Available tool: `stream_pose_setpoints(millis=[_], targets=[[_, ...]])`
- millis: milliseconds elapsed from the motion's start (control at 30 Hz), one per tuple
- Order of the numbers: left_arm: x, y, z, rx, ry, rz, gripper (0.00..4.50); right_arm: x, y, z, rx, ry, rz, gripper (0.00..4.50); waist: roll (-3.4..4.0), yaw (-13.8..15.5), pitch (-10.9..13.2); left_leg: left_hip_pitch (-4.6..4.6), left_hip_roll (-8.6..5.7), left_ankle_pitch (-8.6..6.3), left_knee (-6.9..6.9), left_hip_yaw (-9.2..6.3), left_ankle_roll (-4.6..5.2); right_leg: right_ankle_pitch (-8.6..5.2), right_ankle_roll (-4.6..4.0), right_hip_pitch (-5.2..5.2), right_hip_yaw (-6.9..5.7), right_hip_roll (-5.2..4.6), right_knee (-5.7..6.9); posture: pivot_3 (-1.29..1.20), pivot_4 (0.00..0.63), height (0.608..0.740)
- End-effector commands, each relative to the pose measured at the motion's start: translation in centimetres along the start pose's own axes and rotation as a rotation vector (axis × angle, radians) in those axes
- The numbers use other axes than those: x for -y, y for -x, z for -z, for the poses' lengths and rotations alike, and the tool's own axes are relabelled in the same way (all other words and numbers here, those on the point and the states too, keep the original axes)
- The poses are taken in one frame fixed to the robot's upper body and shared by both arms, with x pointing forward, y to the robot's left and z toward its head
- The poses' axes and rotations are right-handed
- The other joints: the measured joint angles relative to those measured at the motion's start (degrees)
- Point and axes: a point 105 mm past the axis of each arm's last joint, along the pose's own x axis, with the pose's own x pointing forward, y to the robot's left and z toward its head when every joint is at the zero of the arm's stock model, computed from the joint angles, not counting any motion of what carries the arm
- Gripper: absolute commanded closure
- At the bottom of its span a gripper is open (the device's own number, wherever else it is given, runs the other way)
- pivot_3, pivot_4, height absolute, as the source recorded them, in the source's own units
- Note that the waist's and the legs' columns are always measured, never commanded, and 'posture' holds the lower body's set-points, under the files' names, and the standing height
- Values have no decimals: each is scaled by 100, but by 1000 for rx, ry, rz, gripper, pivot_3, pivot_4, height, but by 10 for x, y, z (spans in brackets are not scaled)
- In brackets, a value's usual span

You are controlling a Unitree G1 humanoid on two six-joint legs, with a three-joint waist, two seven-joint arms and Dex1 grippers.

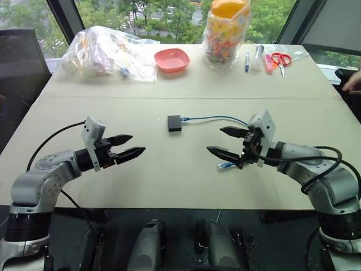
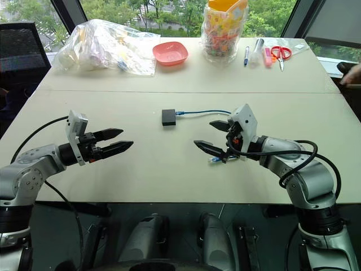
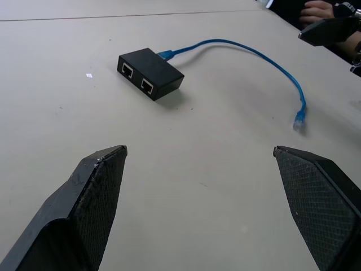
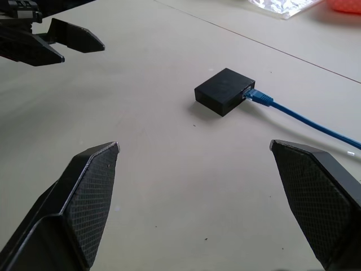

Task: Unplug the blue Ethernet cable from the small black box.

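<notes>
The small black box lies flat at the middle of the beige table. The blue Ethernet cable is plugged into the box's right side and curves right, passing behind my right gripper; its free clear plug rests on the table below that gripper. In the left wrist view the box shows two empty ports facing me, and the cable arcs to its loose end. My left gripper hovers open to the box's front left. My right gripper hovers open to its front right, empty.
Along the far edge stand a clear plastic bag, a pink bowl, a bag of colourful items with an orange top, pens and red scissors. A person's hand rests at the far right. A black chair stands left.
</notes>
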Motion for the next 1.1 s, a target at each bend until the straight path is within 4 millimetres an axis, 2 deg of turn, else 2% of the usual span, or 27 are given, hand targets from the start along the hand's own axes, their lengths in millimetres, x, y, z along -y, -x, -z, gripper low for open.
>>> stream_pose_setpoints(millis=[33, 333, 600, 667, 767, 867, 967, 1033, 1100], targets=[[1, 2, -7, 25, -38, -4, 185, 1, -1, -9, 37, 28, -4, 0, 0, 0, 0, 0, 0, 0, 0, 1, 0, 0, 0, -1, 2, 0, 1, 0, 150, 740], [-7, 0, -7, 35, -62, -58, 185, 6, -6, -12, 42, 45, -4, 0, -1, 1, 0, 0, 1, 1, 0, 15, 1, 2, 1, -12, 14, 3, 9, 0, 150, 740], [-11, -8, -15, 43, -121, -36, 185, 11, -11, -11, 41, 60, 6, 0, -2, 2, -1, 0, 1, 1, 1, 19, 1, 4, 3, -14, 19, 4, 10, 0, 150, 740], [-17, -16, -22, 42, -188, -45, 185, 20, -21, -10, 29, 90, 8, 0, -2, -2, -1, 0, 2, 1, 2, 23, 2, 4, 1, -15, 21, 6, 11, 0, 150, 740], [-30, -29, -33, 41, -282, -66, 185, 38, -48, -7, 0, 145, 0, 0, -3, -12, 0, 3, -1, 2, 10, 35, 3, 15, -12, -16, 28, 23, 10, 0, 150, 740], [-25, -32, -34, -3, -316, 15, 185, 58, -75, -12, -6, 177, -12, 0, -5, -71, -1, 5, 7, 4, 7, 46, 4, 31, 0, -25, 36, 28, 14, 0, 150, 740], [-21, -25, -33, -58, -321, 80, 185, 77, -97, -19, -6, 185, 4, 0, -11, -141, 4, 2, 8, 5, 3, 63, 5, 35, 7, -43, 50, 31, 29, 0, 150, 740], [-15, -12, -39, -86, -308, 123, 185, 88, -117, -13, -77, 211, 29, 0, -21, -196, 11, 0, 8, 6, 1, 79, 5, 34, 7, -50, 52, 32, 39, 0, 150, 740], [-11, -2, -43, -93, -297, 130, 185, 91, -127, -3, -151, 242, 45, 0, -25, -201, 13, 0, 13, 6, 0, 93, 4, 32, 6, -66, 67, 34, 61, 0, 150, 740]])
